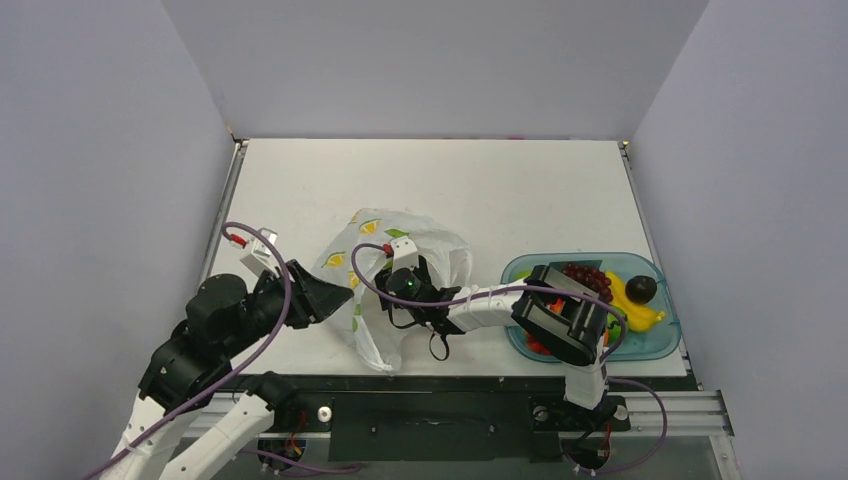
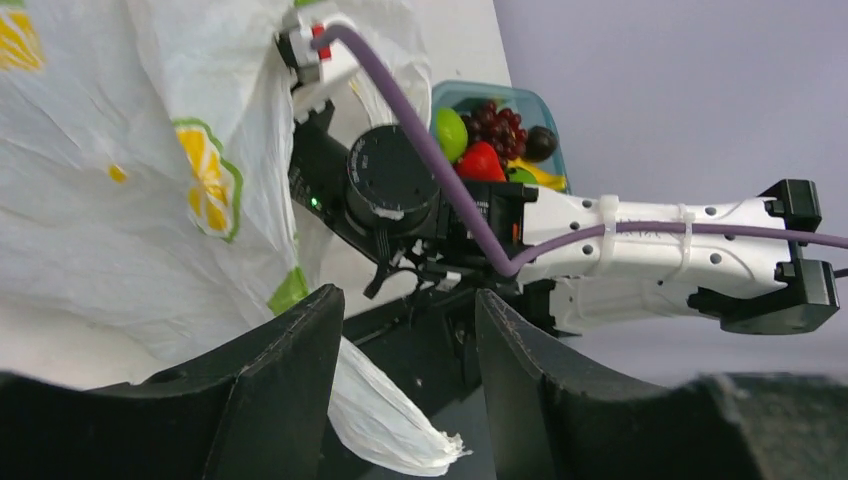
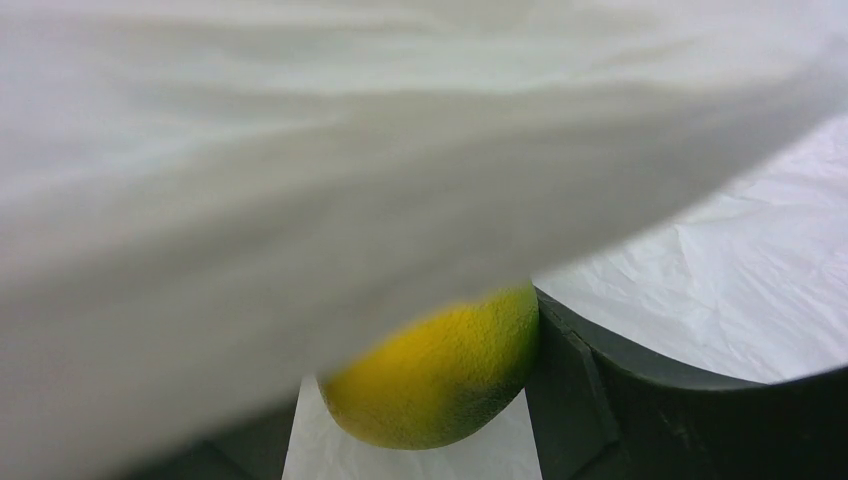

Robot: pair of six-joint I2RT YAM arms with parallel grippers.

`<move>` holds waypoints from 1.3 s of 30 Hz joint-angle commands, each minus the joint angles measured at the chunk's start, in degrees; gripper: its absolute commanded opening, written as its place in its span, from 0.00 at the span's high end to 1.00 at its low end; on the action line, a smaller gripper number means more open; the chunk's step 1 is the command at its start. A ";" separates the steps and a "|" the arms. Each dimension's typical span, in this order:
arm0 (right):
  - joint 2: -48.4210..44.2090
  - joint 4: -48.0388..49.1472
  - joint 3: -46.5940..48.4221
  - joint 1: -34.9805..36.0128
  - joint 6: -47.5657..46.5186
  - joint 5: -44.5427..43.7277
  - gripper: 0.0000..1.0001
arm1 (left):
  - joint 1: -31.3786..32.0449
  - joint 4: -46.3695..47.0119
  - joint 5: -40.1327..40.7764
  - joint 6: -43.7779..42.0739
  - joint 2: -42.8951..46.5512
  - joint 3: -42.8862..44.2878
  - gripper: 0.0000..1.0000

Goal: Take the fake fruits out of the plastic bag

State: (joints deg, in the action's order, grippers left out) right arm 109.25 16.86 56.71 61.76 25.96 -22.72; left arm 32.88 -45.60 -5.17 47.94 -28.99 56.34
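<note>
My left gripper stands spread at the edge of the crinkly white lemon-print bag. My right gripper, inside, touches a matte yellow lemon. It is clamped.

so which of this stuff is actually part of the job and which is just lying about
Part of the job: plastic bag; yellow-green fruit inside it; grapes and banana; the teal tray holding them.
Just lying about: purple cables; table.
</note>
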 commanded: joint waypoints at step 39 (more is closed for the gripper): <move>-16.57 -4.87 -2.35 -2.17 3.33 22.78 1.00 | 19.52 -8.78 15.57 -5.24 -13.26 -8.61 1.00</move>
State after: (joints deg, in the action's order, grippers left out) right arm 98.24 11.68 56.14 60.18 28.14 -9.85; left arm 52.16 -58.98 8.64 45.95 -41.87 45.50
